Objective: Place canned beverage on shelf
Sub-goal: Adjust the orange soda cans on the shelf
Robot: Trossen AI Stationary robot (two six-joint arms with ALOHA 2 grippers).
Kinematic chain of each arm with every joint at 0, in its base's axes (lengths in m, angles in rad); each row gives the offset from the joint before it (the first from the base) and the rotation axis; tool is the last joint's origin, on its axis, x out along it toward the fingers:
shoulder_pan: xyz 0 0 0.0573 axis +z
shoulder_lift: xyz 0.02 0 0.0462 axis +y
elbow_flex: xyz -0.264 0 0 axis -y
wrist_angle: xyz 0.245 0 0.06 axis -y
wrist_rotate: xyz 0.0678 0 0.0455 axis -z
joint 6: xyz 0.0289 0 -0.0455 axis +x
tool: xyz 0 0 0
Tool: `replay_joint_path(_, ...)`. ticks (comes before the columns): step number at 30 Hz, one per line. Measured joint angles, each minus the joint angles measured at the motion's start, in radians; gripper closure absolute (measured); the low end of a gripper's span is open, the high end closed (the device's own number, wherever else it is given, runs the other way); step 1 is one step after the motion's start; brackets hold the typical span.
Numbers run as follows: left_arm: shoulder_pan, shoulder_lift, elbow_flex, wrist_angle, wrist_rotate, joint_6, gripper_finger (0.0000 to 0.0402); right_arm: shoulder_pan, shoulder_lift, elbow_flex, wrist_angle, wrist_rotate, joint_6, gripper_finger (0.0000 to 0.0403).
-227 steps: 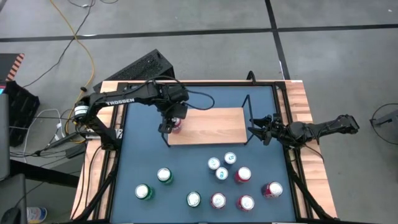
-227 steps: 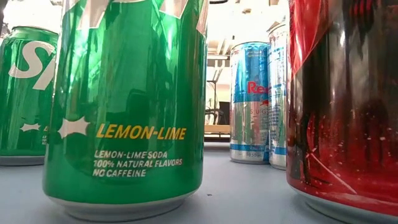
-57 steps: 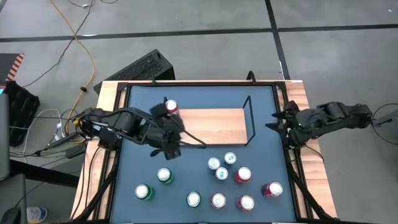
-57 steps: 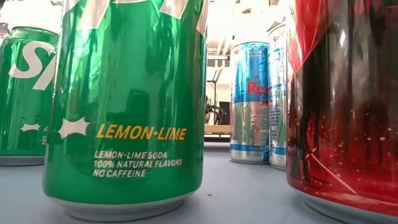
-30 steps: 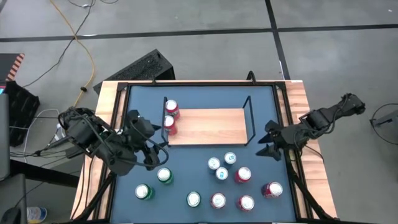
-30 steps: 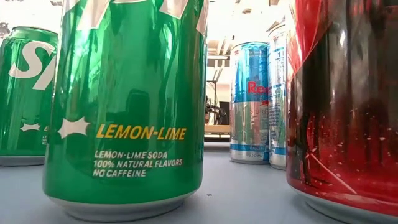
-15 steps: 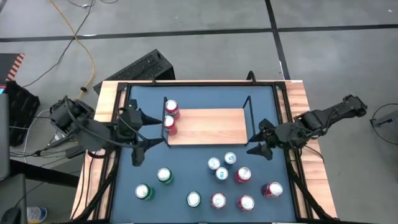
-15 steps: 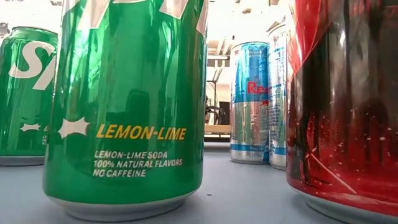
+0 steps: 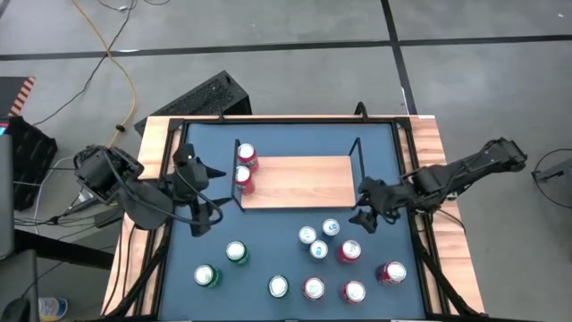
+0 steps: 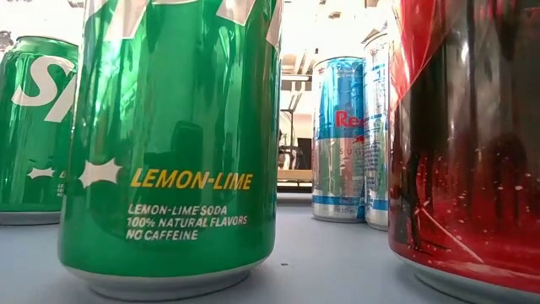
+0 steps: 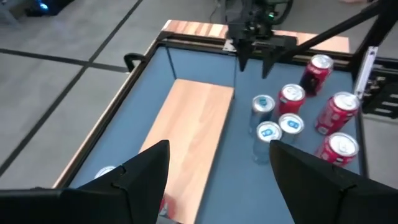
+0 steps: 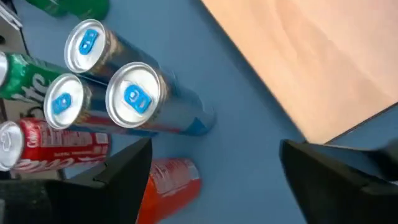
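The shelf (image 9: 299, 182) is a light-wood board with black wire ends. Two red cans (image 9: 243, 166) stand on its left end. My left gripper (image 9: 213, 192) hangs open above the blue table, left of the shelf, holding nothing. My right gripper (image 9: 359, 207) is open and slants down just right of three blue-and-silver cans (image 12: 134, 99), which stand upright on the table. Its fingers (image 12: 124, 177) have part of a red can and bare table between them. The left wrist view shows the shelf board (image 11: 194, 134) and my right gripper (image 11: 255, 53) beyond it.
Red cans (image 9: 350, 252) and green cans (image 9: 236, 252) stand upright in the table's near half. In the low view, a green can (image 10: 169, 143) and a red can (image 10: 468, 135) fill the foreground. A black frame (image 9: 407, 161) borders the table.
My right gripper has moved from the shelf's right end toward the blue-and-silver cans, turning at about the same height, and has stayed open. My left gripper has risen and drawn back toward the table's left and near side, turned a lot, and stayed open. A red can on the shelf has moved a little left.
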State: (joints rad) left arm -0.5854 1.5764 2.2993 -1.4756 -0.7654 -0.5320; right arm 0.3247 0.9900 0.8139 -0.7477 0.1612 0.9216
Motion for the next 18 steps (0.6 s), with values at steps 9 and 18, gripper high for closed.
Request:
replay_joint_path(9,0.006,-0.037,0.0,-0.096,0.128,-0.095,0.0141,-0.023,0.012,0.0,0.266,-0.265,-0.017,0.0055)
replay_joint_path(18,-0.037,-0.151,-0.242,-0.069,0.035,-0.277,0.014,0.056,-0.11,0.001,0.242,-0.183,-0.015,0.0056)
